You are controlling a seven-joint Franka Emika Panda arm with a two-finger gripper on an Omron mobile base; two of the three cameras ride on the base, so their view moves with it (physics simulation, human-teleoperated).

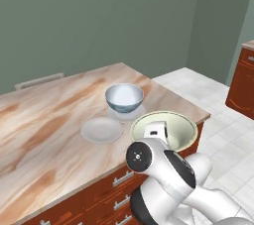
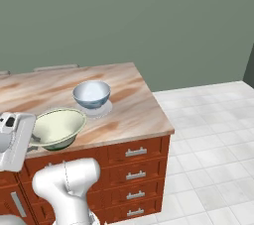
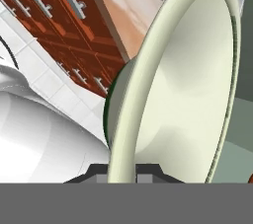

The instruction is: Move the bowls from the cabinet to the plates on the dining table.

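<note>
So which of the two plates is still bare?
The nearer plate, left of the cream bowl; the other plate already carries the grey-blue bowl.

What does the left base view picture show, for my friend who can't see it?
A white robot arm holds a cream bowl over the near edge of a marble dining table. Behind it, a grey-blue bowl sits on one plate, beside an empty plate.

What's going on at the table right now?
The arm's pincer is shut on the rim of the cream bowl, carrying it at the near edge of the dining table. The grey-blue bowl already sits on one plate. The other plate lies bare beside it, so the cream bowl is not yet set down.
</note>
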